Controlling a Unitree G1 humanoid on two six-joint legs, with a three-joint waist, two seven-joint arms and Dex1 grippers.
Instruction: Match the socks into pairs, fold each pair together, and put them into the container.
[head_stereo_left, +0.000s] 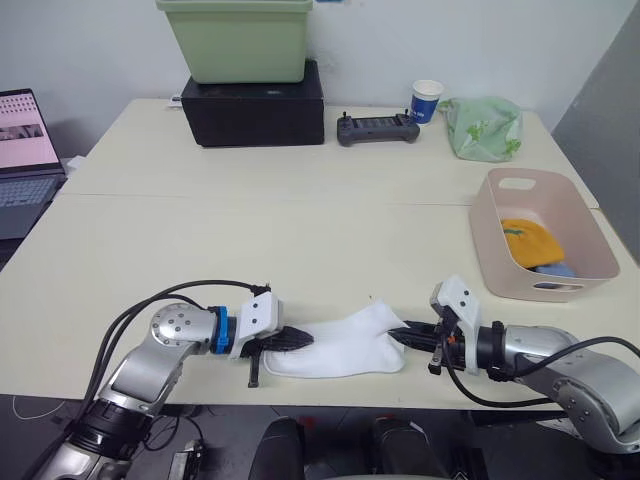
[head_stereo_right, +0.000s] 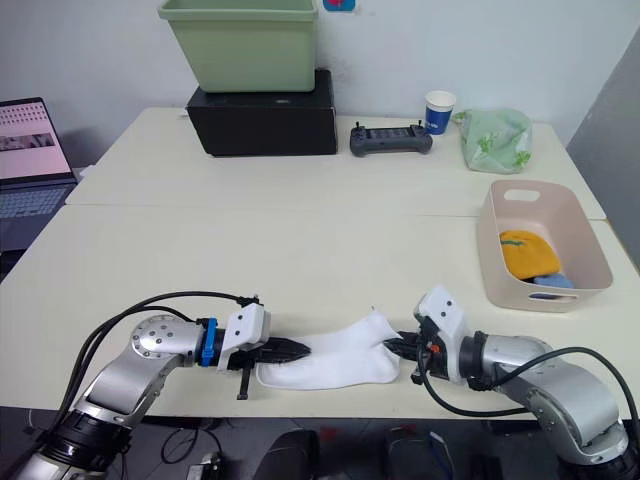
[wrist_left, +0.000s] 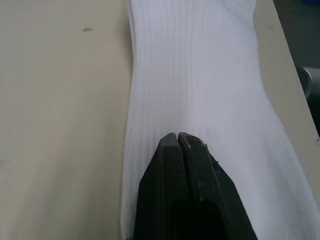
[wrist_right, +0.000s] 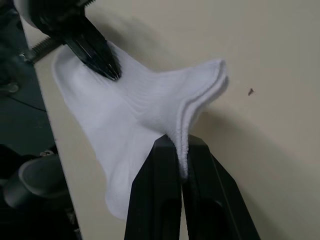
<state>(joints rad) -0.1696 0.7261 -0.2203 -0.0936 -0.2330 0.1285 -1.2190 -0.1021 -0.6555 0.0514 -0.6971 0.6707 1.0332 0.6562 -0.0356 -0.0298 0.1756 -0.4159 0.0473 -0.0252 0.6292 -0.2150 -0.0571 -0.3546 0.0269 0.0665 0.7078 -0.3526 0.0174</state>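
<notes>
So we've got the white ribbed fabric socks (head_stereo_left: 345, 342) lying stacked flat near the front edge of the cream table (head_stereo_left: 250, 230), right between both grippers. Our left gripper (wrist_left: 178, 137) has its fingers pressed together, tips resting on top of one end. Our right gripper (wrist_right: 182, 150) is pinching the edge of the other end between its fingers. The pale pink rectangular plastic basket (head_stereo_left: 583, 233) sits off to the right, with a mustard-orange sock (head_stereo_left: 530, 241) and a light blue sock (head_stereo_left: 555, 270) inside.
</notes>
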